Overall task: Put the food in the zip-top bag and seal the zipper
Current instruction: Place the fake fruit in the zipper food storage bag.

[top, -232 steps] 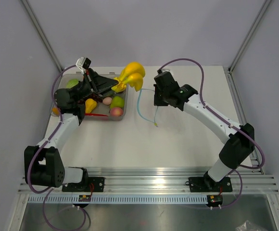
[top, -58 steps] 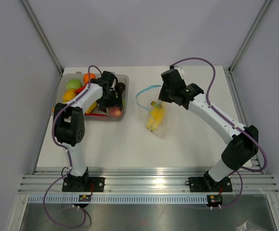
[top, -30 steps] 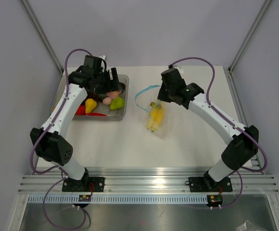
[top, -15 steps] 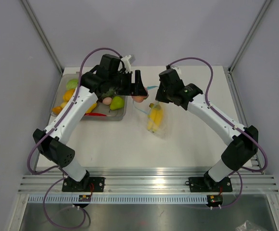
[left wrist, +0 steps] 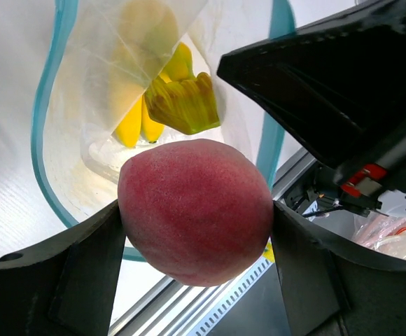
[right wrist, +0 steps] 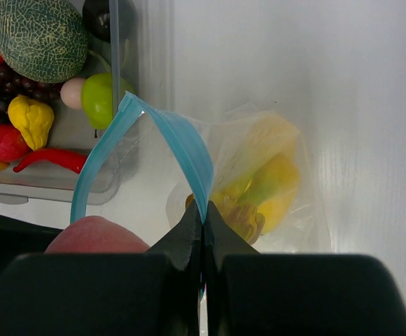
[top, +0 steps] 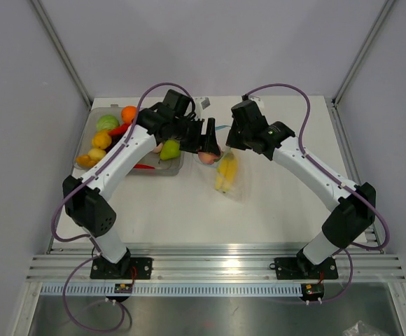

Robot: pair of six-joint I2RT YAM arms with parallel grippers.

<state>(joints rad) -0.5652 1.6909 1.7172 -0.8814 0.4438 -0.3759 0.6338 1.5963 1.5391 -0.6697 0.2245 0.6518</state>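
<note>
While most of the food waits at far left in the clear tray [top: 162, 173], a netted melon [right wrist: 40, 38], a light green fruit [right wrist: 105, 99] and a red chilli [right wrist: 52, 159] among it, the left gripper [top: 208, 148] hangs just past the tray's right edge. It is clamped on a pink peach [left wrist: 194, 248], one finger on each flank. I judge the peach is held there to be let go into the zip-top bag [top: 231, 183], which hangs from the right gripper between the two arms with its mouth turned toward the tray.

Right of the peach, the zipper [right wrist: 182, 143] forms an open teal loop. The right gripper [right wrist: 203, 224] is pinched tight on the upper lip, probably lifting it so the thin film gapes rather than lying flat. Deeper in the bag sits the banana bunch [left wrist: 182, 105], stem end toward the opening.

Room looks tight. The right gripper's black body crowds the right side of the mouth in the left wrist view, and the banana stem fills part of the space behind it. The peach looks nearly as wide as the loop. The zipper is unsealed.
</note>
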